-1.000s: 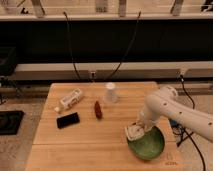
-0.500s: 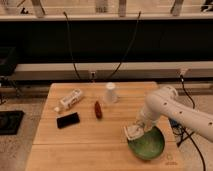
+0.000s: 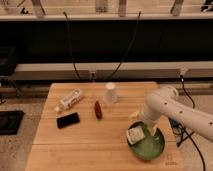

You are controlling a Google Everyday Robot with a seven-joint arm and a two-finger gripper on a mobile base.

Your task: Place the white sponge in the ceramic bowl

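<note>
The white sponge (image 3: pixel 135 134) is a small off-white block sitting in the left side of the ceramic bowl (image 3: pixel 150 149), a wide glossy green bowl at the table's front right. My gripper (image 3: pixel 138 130) reaches down from the white arm (image 3: pixel 167 107) on the right and is open above the sponge, which rests in the bowl's inner left side. The arm's end hides part of the bowl's far rim.
On the wooden table (image 3: pixel 90 145) lie a white labelled bottle (image 3: pixel 70 99) at the back left, a black phone-like slab (image 3: pixel 67 120), a dark red oblong object (image 3: pixel 98 109), and an upright white cup (image 3: pixel 110 92). Cables hang behind the table.
The gripper has opened and let go of the sponge, which now rests in the bowl. Nothing else on the table has moved.
</note>
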